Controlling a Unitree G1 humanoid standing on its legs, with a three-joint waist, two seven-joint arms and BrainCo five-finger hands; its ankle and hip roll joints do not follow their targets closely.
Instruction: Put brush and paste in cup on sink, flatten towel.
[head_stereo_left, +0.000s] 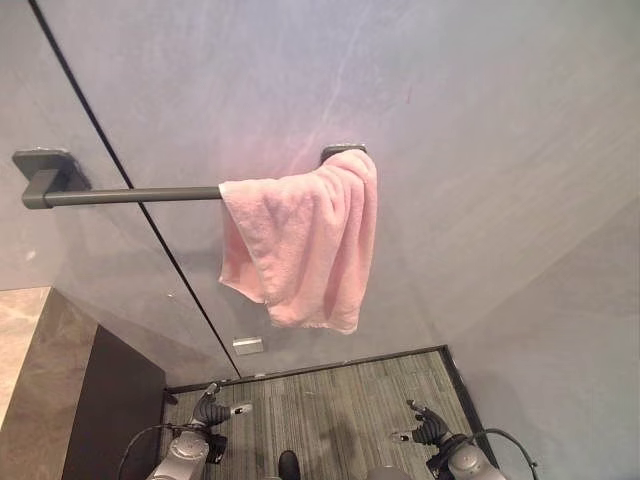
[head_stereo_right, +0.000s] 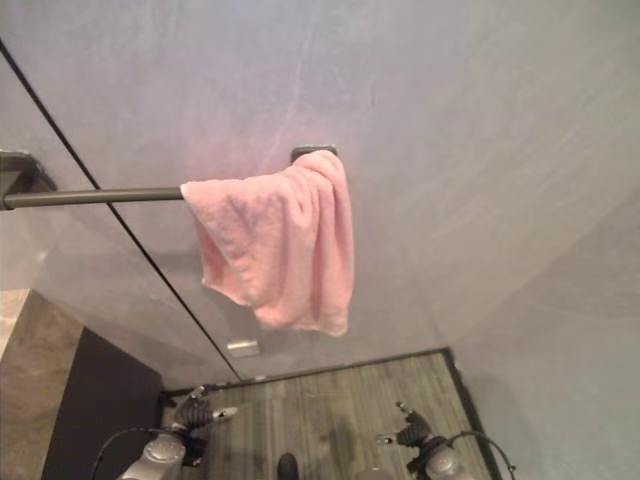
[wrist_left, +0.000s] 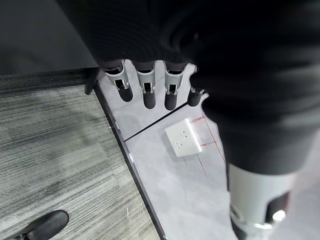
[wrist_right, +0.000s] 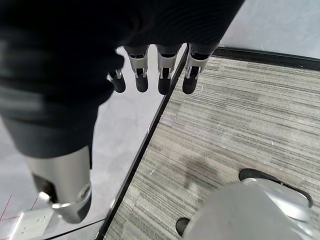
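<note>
Grey wall (head_stereo_left: 480, 120) ahead carries a dark rail (head_stereo_left: 130, 196), where the pink towel (head_stereo_left: 305, 240) hangs bunched at its right end. My left hand (head_stereo_left: 212, 410) and right hand (head_stereo_left: 428, 428) hang low, fingers relaxed, empty.

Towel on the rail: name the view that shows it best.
Left eye view: the pink towel hangs bunched at the rail's right end, whole and central. The right eye view shows the same, with the rail cut off. Wrist views look at floor and wall.
</note>
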